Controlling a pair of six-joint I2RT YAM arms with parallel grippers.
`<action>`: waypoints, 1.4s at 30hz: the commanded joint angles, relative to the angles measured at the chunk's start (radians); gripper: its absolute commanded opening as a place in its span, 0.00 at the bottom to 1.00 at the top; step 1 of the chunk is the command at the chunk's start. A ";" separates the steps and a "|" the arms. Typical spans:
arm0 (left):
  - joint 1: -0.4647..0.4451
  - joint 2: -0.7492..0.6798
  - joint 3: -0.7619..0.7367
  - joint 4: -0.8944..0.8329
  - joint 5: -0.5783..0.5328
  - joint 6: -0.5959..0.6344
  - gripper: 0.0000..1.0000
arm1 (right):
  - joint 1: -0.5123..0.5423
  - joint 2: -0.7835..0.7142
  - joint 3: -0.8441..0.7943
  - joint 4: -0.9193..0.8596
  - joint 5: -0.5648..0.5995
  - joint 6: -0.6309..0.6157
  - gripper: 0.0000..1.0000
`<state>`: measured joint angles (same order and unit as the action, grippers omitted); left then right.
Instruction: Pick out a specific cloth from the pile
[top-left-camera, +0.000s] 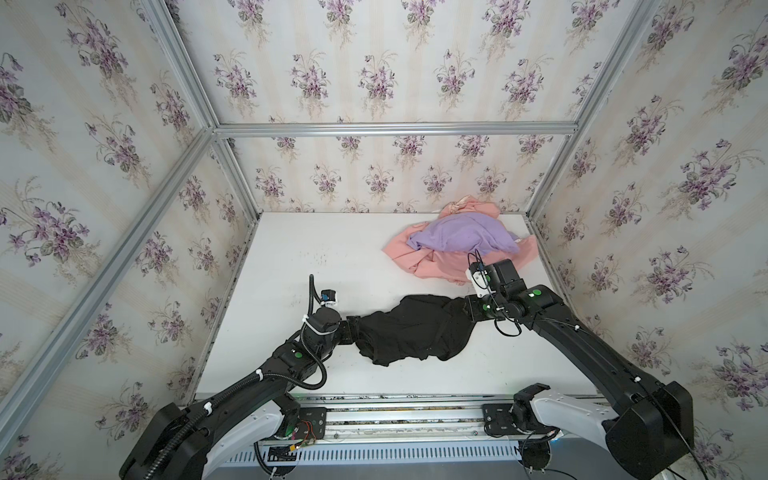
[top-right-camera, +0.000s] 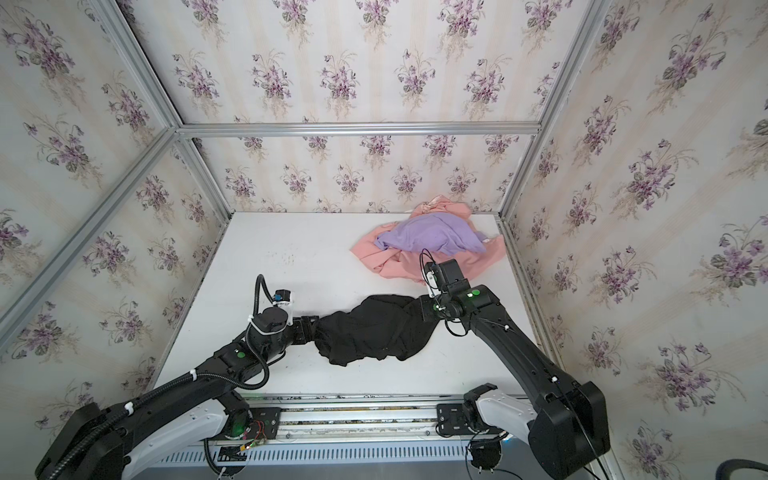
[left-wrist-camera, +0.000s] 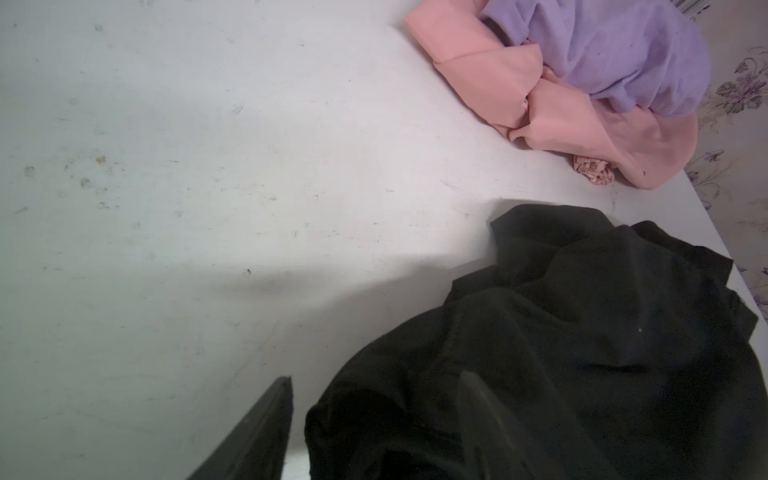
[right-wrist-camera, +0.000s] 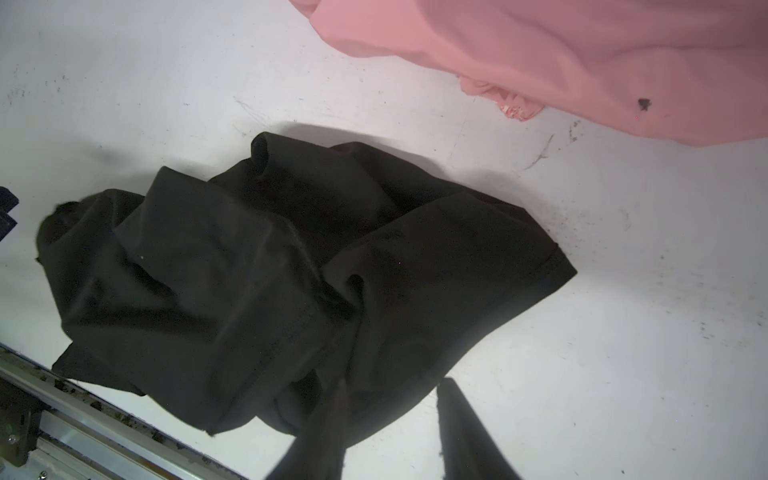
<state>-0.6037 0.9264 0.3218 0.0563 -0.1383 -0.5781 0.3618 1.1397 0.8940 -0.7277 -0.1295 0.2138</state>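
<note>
The black cloth (top-left-camera: 415, 328) (top-right-camera: 374, 328) lies crumpled on the white table (top-left-camera: 311, 257), apart from the pile. What is left of the pile, a lilac cloth (top-left-camera: 457, 237) on a salmon pink one (top-left-camera: 436, 266), sits at the back right. At the cloth's left end is my left gripper (top-left-camera: 353, 326) (left-wrist-camera: 374, 376), jaws wide apart, with the black cloth (left-wrist-camera: 582, 353) lying loose between them. At its right end my right gripper (top-left-camera: 467, 309) (right-wrist-camera: 394, 381) is open, and the edge of the cloth (right-wrist-camera: 249, 270) reaches between its fingers.
Floral-papered walls and aluminium posts close the table in at the left, back and right. A metal rail (top-left-camera: 395, 415) runs along the front edge, and both arms reach in from it. Bare table surface lies at the left and centre back.
</note>
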 joint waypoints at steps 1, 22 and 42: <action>0.001 -0.029 0.010 -0.009 -0.034 0.032 0.77 | 0.001 -0.012 -0.004 0.052 -0.028 0.018 0.45; 0.003 -0.064 0.049 -0.006 0.104 -0.036 0.99 | -0.118 0.372 0.025 0.528 -0.168 0.129 0.63; 0.007 -0.061 0.056 0.041 0.145 0.002 1.00 | -0.154 0.501 -0.085 0.612 -0.306 0.229 0.58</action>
<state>-0.5976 0.8623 0.3759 0.0593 -0.0132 -0.5953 0.2054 1.6604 0.8280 -0.1505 -0.4206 0.4236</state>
